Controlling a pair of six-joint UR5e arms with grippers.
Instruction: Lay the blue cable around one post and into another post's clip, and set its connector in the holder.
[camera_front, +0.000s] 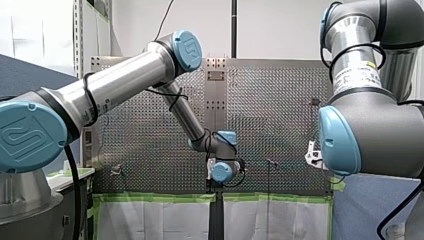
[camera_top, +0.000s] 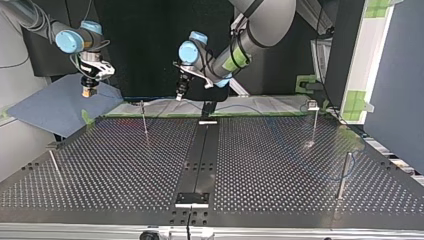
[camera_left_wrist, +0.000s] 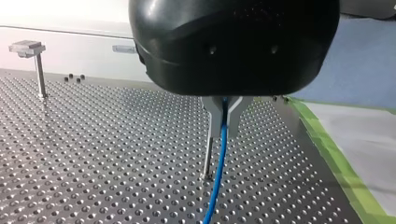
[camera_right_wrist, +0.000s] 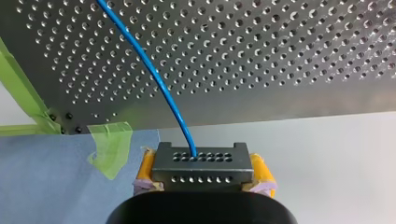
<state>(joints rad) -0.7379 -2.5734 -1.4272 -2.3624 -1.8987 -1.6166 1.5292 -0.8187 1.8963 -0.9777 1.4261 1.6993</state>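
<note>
Right pincer (camera_right_wrist: 203, 171) clamps the connector (camera_right_wrist: 201, 159); left pincer (camera_left_wrist: 225, 116) pinches the blue cable (camera_left_wrist: 217, 172).

From my console, the perforated bench (camera_top: 280, 165) shows a dark solid strip (camera_top: 200, 150) down its middle, running from near edge to far. In the top view four thin posts stand on it: the far-left post (camera_top: 144, 122), the left-edge post (camera_top: 54, 164), the clip-topped post (camera_top: 313, 125) at far right, and the stouter post (camera_top: 342, 175) nearer right. Green tape (camera_left_wrist: 343, 168) lines one edge.
</note>
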